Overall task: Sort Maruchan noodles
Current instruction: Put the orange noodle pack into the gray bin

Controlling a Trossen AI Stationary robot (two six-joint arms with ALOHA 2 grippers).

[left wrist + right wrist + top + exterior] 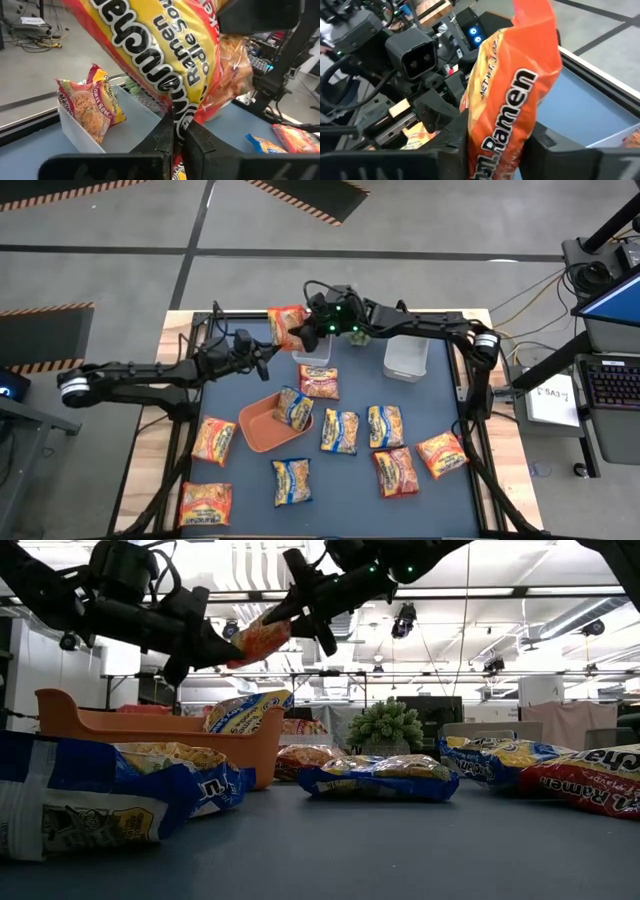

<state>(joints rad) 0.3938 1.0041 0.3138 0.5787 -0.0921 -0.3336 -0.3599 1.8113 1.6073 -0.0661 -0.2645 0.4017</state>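
Orange-red, crinkly plastic: a flat ramen packet hangs in the air at the table's twelve o'clock edge, yellow band and white lettering across it. The left gripper pinches one end, its fingers clamped tight; the right gripper grips the other. Beside them sits a clear tub with one packet inside. More packets lie flat around an orange tray on the blue table.

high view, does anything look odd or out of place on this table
One red-orange crinkly ramen packet hangs in the air above the table's far edge, pinched by both the left gripper and the right gripper at once. Another yellow-and-blue packet leans askew over the rim of the orange bowl-like tray.
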